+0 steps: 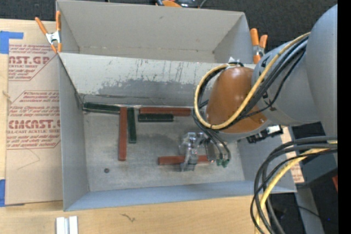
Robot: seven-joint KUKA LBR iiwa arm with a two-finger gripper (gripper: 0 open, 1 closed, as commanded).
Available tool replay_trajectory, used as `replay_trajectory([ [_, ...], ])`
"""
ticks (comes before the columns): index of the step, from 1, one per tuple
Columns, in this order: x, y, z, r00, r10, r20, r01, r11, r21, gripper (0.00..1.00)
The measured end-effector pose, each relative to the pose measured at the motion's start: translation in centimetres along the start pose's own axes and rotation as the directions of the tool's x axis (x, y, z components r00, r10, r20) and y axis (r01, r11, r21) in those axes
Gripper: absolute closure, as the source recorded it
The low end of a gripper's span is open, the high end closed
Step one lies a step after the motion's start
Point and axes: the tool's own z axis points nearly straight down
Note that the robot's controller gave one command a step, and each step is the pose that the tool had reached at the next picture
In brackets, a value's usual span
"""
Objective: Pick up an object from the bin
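1. Where the arm reaches in from the right, the gripper [191,157] sits low over the floor of the bin [74,134], right of centre and near the front wall.
2. Directly under it lies a red bar [170,161], flat on the floor and running left to right. The longer part sticks out to the gripper's left and a short end to its right.
3. Whether the gripper is parted or closed on the bar, I cannot tell; its own body hides the contact. No lift is evident, and the bar looks flat on the floor.
4. Others, all well apart from it:
   - an upright-running red bar [122,137] with a dark green bar [132,126] just beside it, left of centre;
   - a long dark green bar [101,109] along the back wall;
   - a red-brown bar [164,112] at the back, nearer the middle.
5. Step in hand, by my reading: seat and close on the red bar, then raise it.
6. To do it well:
   - Set the jaws across the bar's narrow width, not along its length.
   - Go fully down to the floor before closing, since the bar is thin and low.
   - The grip looks off-centre, toward the bar's right end, so expect the long left end to droop; lift straight and level.
7. Risk: closing too high skims the top and the bar slips free. The front wall is close, so keep the lift vertical.
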Motion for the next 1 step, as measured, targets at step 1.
replay_trajectory([
  [1, -1.61, -1.38, -16.51, 1.0, -0.005, 0.011, 0.005, 1.0, 0.0, 1.0],
])
